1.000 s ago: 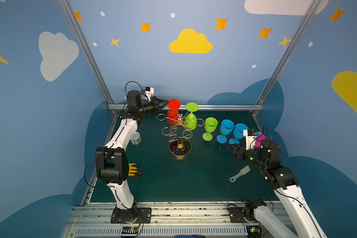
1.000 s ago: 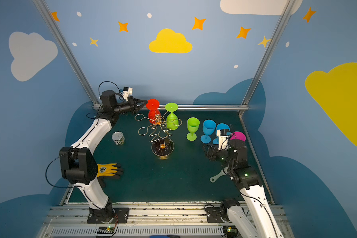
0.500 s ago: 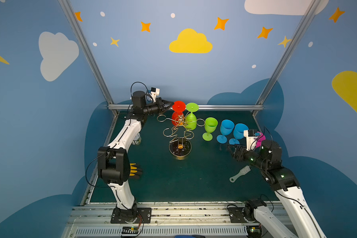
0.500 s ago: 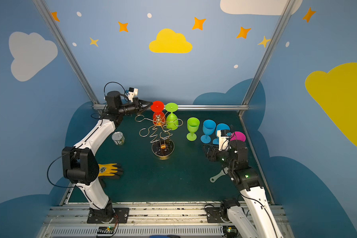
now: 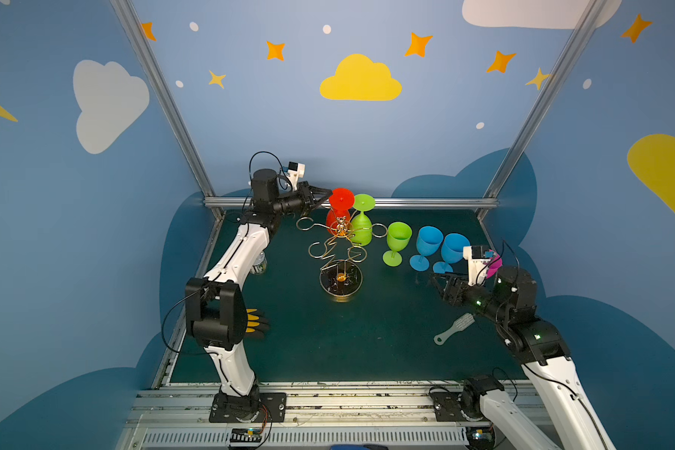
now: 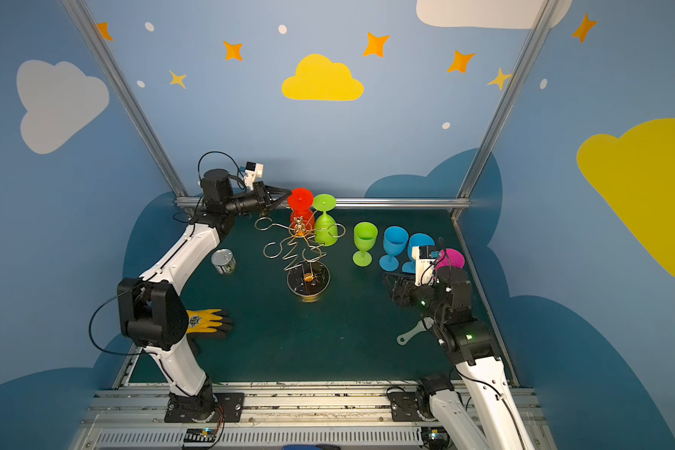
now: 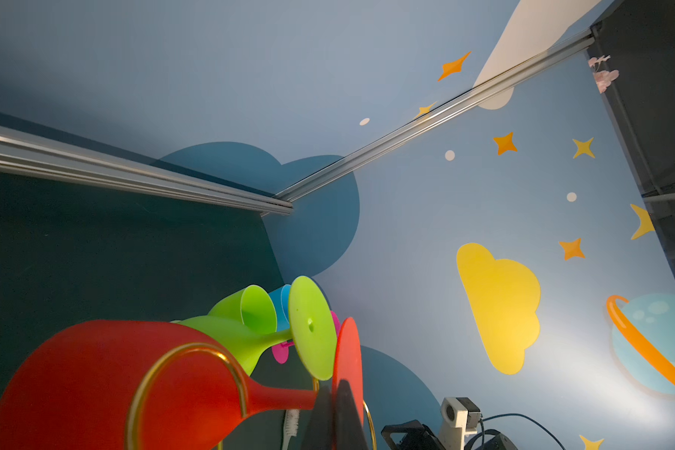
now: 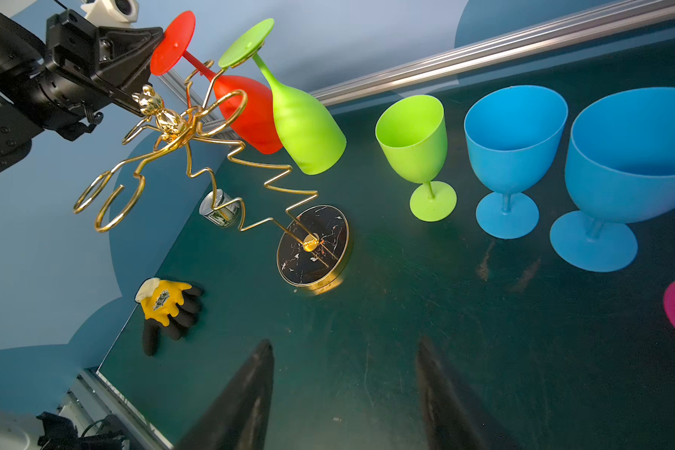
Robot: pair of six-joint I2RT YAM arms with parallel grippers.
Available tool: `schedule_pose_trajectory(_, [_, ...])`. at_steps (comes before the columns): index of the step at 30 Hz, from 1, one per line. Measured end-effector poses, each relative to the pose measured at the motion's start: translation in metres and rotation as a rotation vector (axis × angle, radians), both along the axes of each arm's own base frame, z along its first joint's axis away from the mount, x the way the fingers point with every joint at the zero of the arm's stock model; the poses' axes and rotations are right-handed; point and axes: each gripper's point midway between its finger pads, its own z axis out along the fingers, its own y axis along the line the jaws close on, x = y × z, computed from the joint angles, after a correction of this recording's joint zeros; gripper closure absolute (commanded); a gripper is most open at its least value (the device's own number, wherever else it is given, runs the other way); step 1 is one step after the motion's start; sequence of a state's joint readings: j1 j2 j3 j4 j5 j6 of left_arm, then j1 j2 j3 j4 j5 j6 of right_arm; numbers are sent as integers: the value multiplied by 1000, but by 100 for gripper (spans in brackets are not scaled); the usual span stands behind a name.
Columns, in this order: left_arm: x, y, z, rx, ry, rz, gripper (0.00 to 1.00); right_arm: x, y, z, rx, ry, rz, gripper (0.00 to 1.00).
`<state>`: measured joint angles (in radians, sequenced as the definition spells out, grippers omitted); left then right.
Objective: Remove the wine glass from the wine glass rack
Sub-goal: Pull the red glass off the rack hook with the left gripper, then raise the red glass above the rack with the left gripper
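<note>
The gold wine glass rack (image 5: 339,244) stands mid-table on its round dark base (image 5: 340,279). A red wine glass (image 5: 338,218) hangs upside down at its back, stem in a gold loop (image 8: 197,76), foot (image 8: 172,43) uppermost. My left gripper (image 5: 327,194) is shut on the rim of that red foot (image 7: 347,350). A green wine glass (image 5: 362,230) hangs upside down beside it, touching it. My right gripper (image 5: 434,279) hovers high at the right, open, with nothing between its fingers (image 8: 250,389).
Right of the rack stand an upright green glass (image 5: 397,240), two blue glasses (image 5: 428,244) (image 5: 453,249) and a pink one (image 6: 451,258). A tin can (image 6: 223,261) and a yellow-black glove (image 6: 207,321) lie left, a grey brush (image 5: 454,329) right. A metal rail (image 5: 425,202) edges the back.
My left arm has swung right, and the red wine glass has shifted right with it, close against the green one. The right arm has stayed put.
</note>
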<state>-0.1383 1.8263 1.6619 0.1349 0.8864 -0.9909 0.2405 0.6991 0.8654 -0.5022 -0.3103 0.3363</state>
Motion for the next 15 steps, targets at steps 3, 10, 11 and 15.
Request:
schedule_pose_trajectory(3, [2, -2, 8, -2, -20, -3, 97, -2, -1, 3, 1, -10, -3, 42])
schedule_pose_trajectory(10, [19, -4, 3, -1, -15, 5, 97, -6, -3, 10, 0, -17, -7, 42])
schedule_pose_trajectory(11, [23, -4, 1, -1, -11, 8, 97, -6, -3, 11, 0, -19, -7, 42])
schedule_pose_trajectory(15, [35, -5, -2, -2, -8, 17, 97, -7, -4, 13, -3, -23, -11, 42])
